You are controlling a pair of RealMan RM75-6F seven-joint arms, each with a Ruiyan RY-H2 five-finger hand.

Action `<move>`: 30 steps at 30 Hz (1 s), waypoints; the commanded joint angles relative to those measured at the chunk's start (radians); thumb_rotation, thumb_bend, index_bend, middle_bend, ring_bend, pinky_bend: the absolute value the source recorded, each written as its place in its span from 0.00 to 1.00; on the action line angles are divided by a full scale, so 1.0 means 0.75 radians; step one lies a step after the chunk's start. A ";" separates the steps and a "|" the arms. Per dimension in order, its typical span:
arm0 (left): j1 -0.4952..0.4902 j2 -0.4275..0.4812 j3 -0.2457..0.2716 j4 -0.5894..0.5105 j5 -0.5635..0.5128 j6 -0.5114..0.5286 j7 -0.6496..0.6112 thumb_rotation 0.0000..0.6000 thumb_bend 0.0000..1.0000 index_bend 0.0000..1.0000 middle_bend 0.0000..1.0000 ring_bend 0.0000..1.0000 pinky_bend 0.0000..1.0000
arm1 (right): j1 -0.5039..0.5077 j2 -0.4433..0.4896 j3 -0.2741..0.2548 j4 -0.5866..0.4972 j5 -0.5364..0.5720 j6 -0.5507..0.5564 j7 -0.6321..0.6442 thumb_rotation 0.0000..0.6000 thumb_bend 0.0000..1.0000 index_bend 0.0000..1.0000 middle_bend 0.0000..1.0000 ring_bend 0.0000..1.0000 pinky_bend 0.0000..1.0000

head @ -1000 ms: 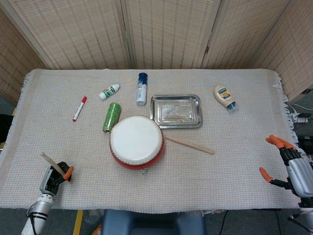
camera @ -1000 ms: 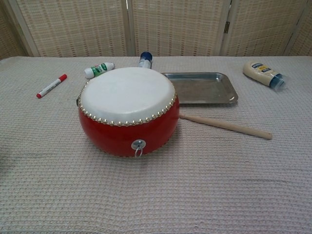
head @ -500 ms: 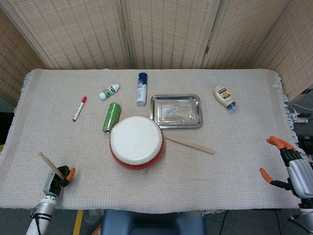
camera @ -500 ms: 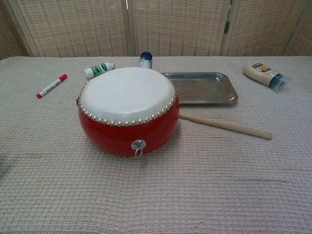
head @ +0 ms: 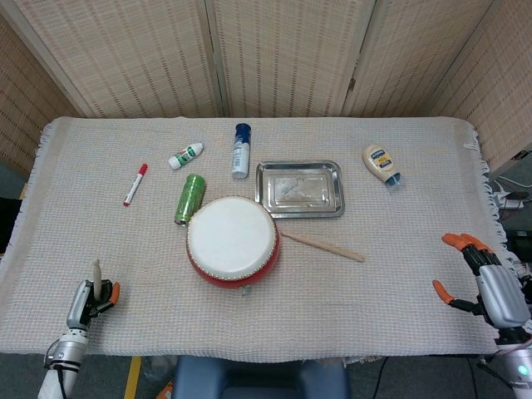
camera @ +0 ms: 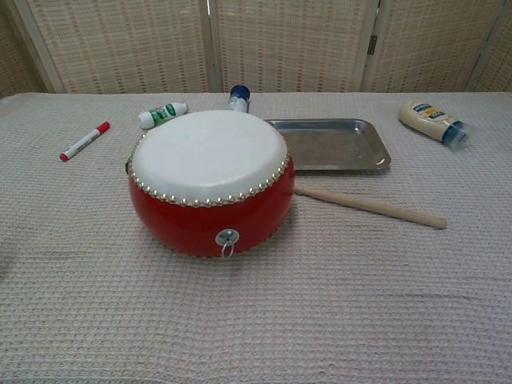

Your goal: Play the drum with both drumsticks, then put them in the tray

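Steel and shiny, the rectangular tray [head: 300,189] sits just right of centre with nothing in it, close behind the red drum [head: 232,241] with its white skin. One wooden drumstick [head: 322,245] lies flat on the woven tablecloth [head: 349,291], running from the drum's right side toward the lower right. At the lower left of the frame the left hand [head: 86,301] grips the other drumstick [head: 96,273], held nearly upright. At the lower right the right hand [head: 480,275] holds nothing, its orange-tipped fingers spread. A green can [head: 189,199] lies against the drum's upper left; a red marker [head: 135,184], a small white tube [head: 185,155], a blue-capped bottle [head: 241,150] and a mayonnaise bottle [head: 381,164] lie farther back. Labels are too small to read.
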 commanded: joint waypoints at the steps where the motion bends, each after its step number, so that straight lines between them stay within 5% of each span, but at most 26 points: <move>1: -0.008 0.097 -0.008 -0.073 0.040 0.087 0.273 1.00 0.70 1.00 1.00 1.00 1.00 | 0.095 -0.038 0.037 -0.063 0.099 -0.158 -0.126 0.84 0.27 0.29 0.15 0.04 0.16; 13: -0.039 0.336 -0.003 -0.375 0.135 0.181 0.759 1.00 0.69 1.00 1.00 1.00 1.00 | 0.451 -0.448 0.204 0.115 0.447 -0.546 -0.511 0.84 0.27 0.45 0.16 0.05 0.19; 22: -0.045 0.418 0.019 -0.506 0.173 0.203 0.922 1.00 0.69 1.00 1.00 1.00 1.00 | 0.650 -0.759 0.258 0.407 0.628 -0.648 -0.753 0.85 0.27 0.46 0.16 0.03 0.19; 30: -0.048 0.422 0.032 -0.515 0.177 0.206 0.987 1.00 0.69 1.00 1.00 1.00 1.00 | 0.731 -0.909 0.271 0.579 0.648 -0.636 -0.825 0.84 0.27 0.46 0.16 0.02 0.19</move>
